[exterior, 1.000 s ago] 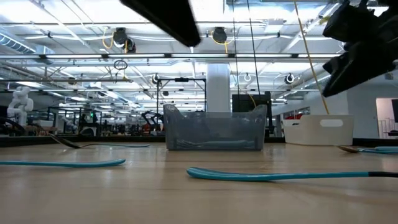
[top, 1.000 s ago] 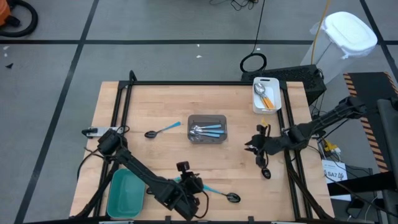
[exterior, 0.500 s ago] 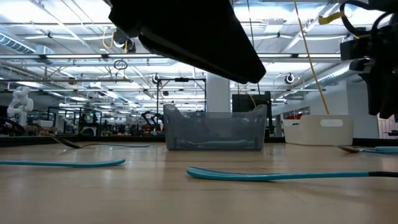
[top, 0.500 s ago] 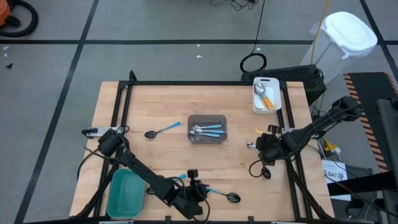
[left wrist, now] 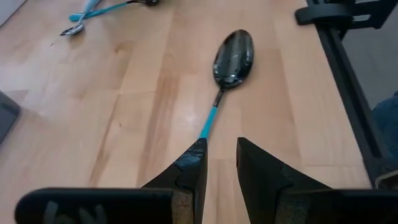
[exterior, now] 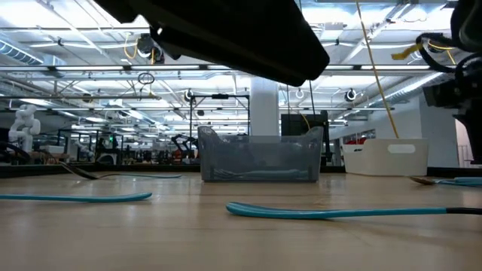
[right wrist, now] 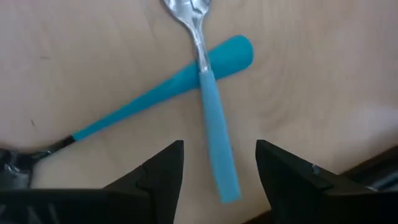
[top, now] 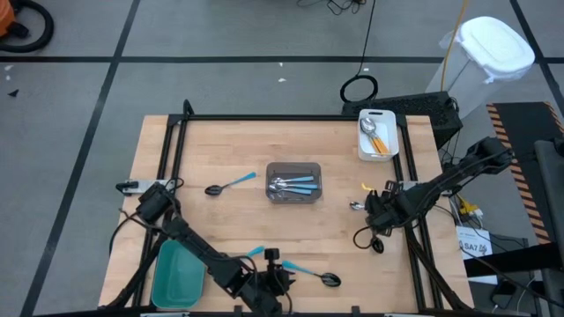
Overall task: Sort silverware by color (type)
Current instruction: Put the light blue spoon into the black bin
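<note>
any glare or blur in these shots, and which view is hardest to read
Left wrist view: ceiling light glares off the black spoon bowl. Low view: hardest, a dark blurred arm fills the top, near blue handle soft. Right wrist view: crossed spoons soft, blurred by motion.

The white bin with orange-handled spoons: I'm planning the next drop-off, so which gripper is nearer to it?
Right. The right gripper sits just below the white bin, near the table's right edge; the left gripper is at the bottom centre, far from it.
</note>
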Controlling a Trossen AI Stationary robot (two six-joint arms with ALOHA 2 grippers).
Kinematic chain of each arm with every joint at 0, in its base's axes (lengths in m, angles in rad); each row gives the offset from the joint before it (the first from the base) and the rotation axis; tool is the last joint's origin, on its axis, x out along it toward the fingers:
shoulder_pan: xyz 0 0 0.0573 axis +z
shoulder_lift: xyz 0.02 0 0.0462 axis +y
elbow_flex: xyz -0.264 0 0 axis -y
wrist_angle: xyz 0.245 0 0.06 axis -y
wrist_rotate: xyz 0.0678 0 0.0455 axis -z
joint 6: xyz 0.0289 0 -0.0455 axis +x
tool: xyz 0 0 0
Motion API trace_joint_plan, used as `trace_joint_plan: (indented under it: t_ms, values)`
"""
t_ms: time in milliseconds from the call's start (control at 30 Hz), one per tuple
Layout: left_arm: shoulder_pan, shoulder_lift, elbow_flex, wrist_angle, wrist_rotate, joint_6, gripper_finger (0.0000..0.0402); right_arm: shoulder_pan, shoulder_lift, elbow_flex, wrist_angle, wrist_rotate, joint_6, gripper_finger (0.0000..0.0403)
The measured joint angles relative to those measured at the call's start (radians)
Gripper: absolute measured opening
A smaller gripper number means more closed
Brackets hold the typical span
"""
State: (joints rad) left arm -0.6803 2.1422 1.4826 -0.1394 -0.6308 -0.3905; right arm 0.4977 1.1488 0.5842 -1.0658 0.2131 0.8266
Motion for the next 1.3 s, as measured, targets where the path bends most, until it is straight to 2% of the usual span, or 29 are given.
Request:
trace_joint_plan:
  t_ms: [267,500,633,867,1000,1300]
  values:
    - [-0.006,0.0,0.0,0.003,0.001,-0.004,0.0088,-0.04,0.0,-0.063,0.063,-0.011,-0.002,0.0173]
    - [-0.005,0.0,0.0,0.003,0.002,0.0,0.0088,-0.059,-0.003,-0.129,0.16,-0.073,-0.031,0.0151]
    - [-0.005,0.0,0.0,0.003,0.003,0.003,0.0088,-0.059,-0.002,-0.131,0.182,-0.081,-0.029,0.0119]
    - [0.005,0.0,0.0,0.004,0.003,0.023,0.0088,-0.058,-0.002,-0.131,0.2,-0.085,-0.028,0.0037]
    - [0.008,0.0,0.0,0.004,0.003,0.022,0.0088,-0.058,-0.001,-0.124,0.209,-0.078,-0.006,0.0035]
    - [0.008,0.0,0.0,0.003,0.004,0.015,0.0088,-0.042,0.001,-0.018,0.193,-0.036,0.0,0.0035]
